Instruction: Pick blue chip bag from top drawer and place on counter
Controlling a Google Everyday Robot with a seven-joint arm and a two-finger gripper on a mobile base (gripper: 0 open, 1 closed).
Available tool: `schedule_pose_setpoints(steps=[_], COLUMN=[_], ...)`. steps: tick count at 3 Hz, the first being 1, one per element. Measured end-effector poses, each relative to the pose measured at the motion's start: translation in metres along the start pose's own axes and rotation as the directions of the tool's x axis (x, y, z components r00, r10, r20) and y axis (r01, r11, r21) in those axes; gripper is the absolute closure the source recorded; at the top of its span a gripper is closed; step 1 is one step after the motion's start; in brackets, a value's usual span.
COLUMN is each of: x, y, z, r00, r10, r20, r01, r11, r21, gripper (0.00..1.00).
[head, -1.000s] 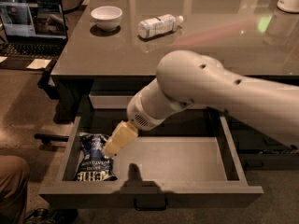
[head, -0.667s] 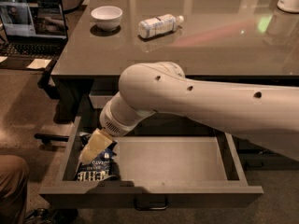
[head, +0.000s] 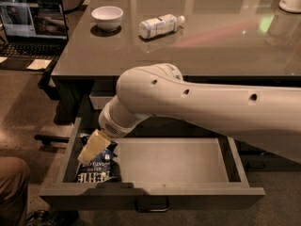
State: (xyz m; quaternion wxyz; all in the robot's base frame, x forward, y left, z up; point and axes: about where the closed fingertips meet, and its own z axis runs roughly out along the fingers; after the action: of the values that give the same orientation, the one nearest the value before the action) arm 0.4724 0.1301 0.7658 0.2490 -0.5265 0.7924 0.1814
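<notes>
The blue chip bag lies flat at the left end of the open top drawer, white lettering facing up. My white arm reaches down from the right across the drawer. My gripper, with pale yellow fingers, is directly over the upper part of the bag, at or just above it. The counter is the glossy grey-brown slab above the drawer.
On the counter stand a white bowl and a clear plastic bottle lying on its side. A laptop sits on a low surface at the left. A person's knee is at the bottom left. The drawer front carries a small handle.
My arm has swung left and lower; the gripper moved from the drawer's middle-left to right over the chip bag. The bag has not moved.
</notes>
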Motion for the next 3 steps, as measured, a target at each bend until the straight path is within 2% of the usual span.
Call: schedule_pose_setpoints(steps=[1,2,3], x=[0.006,0.012,0.022], y=[-0.021,-0.041,-0.045], z=[0.022,0.052,0.083], r00=[1.0,0.998,0.997], r10=[0.031,0.055,0.082], r20=[-0.001,-0.002,-0.009], r01=[-0.031,-0.055,-0.083], r11=[0.9989,0.9981,0.9961], r21=[0.037,0.029,-0.032], gripper=[0.0,0.0,0.0])
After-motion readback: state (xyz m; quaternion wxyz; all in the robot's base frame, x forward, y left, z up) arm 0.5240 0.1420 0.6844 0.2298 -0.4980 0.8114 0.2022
